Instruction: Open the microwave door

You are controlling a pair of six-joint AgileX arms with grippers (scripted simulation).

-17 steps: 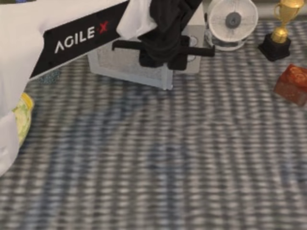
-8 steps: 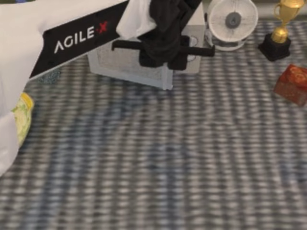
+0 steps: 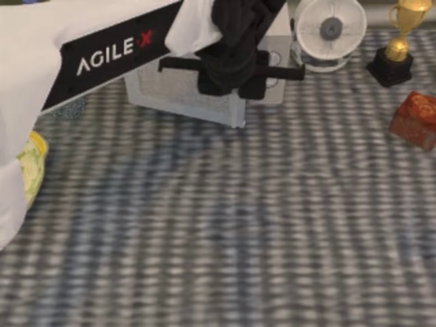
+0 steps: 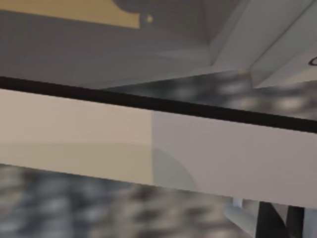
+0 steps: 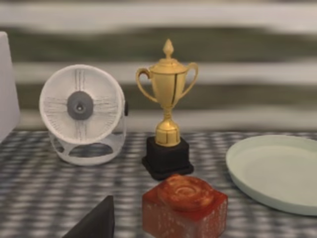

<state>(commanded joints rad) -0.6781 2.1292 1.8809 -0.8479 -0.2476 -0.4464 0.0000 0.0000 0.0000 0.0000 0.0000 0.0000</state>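
The light grey microwave (image 3: 278, 37) stands at the back of the table, mostly under my left arm. The microwave door (image 3: 170, 92), with its speckled mesh window, is swung part way out. Its free edge points toward the table's front near the middle. My left gripper (image 3: 231, 85) hangs over that free edge with a black finger on each side, shut on it. In the left wrist view a wide pale band of the microwave (image 4: 223, 153) runs across very close. My right gripper (image 5: 96, 223) is out of the top view and shows only as a dark wedge.
Right of the microwave stand a round white fan (image 3: 330, 30) and a gold trophy (image 3: 398, 41) on a black base. A red block (image 3: 417, 119) sits at the right edge. A pale plate (image 5: 277, 171) lies beside it. A yellow-green object (image 3: 30, 163) is at the left edge.
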